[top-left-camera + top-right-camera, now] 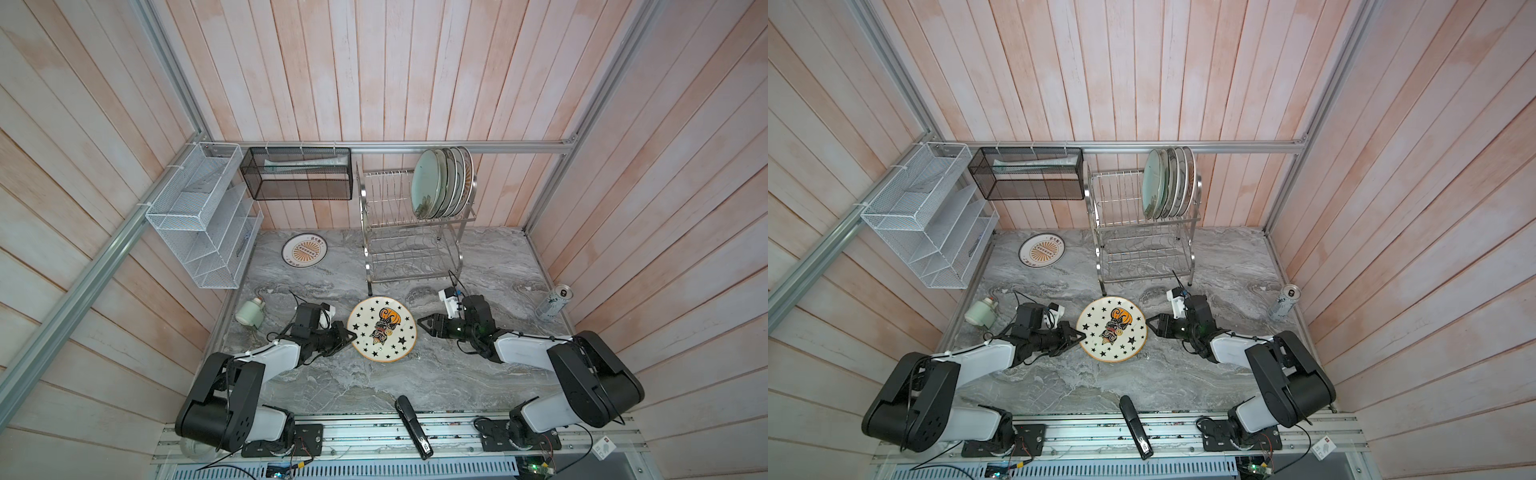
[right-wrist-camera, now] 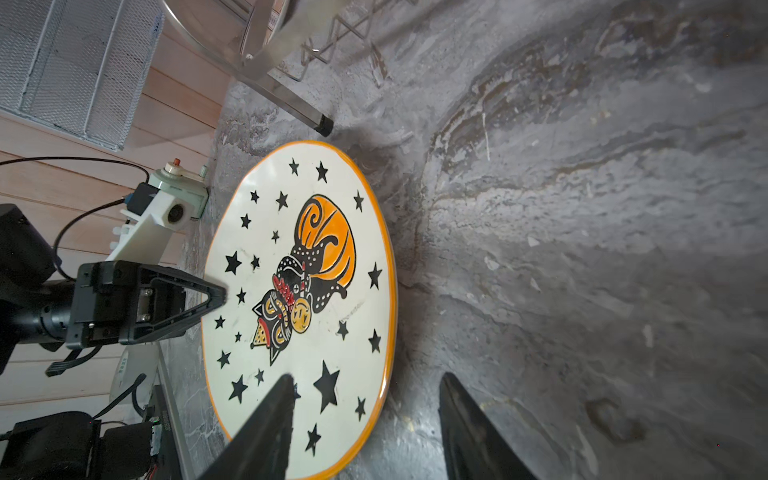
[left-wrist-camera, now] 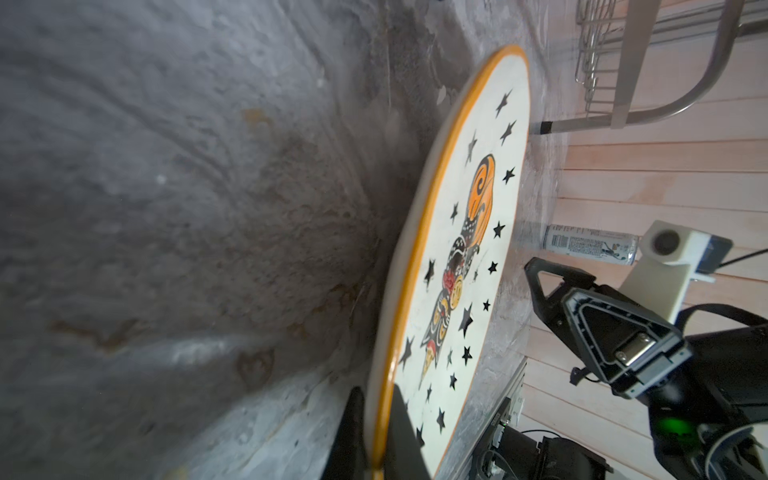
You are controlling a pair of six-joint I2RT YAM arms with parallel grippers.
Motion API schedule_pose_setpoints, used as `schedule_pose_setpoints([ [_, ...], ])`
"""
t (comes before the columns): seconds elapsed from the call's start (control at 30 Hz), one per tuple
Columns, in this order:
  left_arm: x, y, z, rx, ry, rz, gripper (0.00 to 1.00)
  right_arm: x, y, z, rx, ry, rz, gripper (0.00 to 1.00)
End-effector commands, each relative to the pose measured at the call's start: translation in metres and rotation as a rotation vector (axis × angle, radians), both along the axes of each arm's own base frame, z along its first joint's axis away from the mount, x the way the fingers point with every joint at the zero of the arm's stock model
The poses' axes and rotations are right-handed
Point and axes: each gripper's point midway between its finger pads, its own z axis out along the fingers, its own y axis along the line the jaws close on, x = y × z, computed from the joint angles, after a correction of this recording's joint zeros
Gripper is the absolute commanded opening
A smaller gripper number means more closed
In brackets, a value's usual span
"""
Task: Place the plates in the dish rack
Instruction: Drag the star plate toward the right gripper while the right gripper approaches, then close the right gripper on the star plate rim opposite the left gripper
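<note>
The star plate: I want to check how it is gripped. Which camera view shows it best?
The left wrist view: the left tool is shut on the rim of the star plate. The right wrist view shows most of its face and the open right tool; both top views show it small, from above.

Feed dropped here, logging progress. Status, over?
Left pincer shut on star plate rim. Right pincer open at its opposite edge. Five plates in dish rack; sunburst plate flat on table. Nothing blocking rack.
</note>
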Motion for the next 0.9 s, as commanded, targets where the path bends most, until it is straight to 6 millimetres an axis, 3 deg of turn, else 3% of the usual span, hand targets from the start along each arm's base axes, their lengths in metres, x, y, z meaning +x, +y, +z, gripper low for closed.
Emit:
schedule_pose_setpoints([
  [0.0,0.002,-0.002,-0.02,0.063,-0.001,-0.048,0.0,-0.006,-0.001,-0.004,0.04,0.016,0.015,0.57],
  [0.5,0.001,-0.012,-0.067,0.072,0.091,-0.072,0.0,-0.006,-0.015,-0.014,0.064,0.043,-0.009,0.58],
  [0.87,0.001,-0.021,-0.061,0.021,0.073,-0.083,0.0,-0.009,-0.005,-0.017,0.167,0.086,0.008,0.58],
])
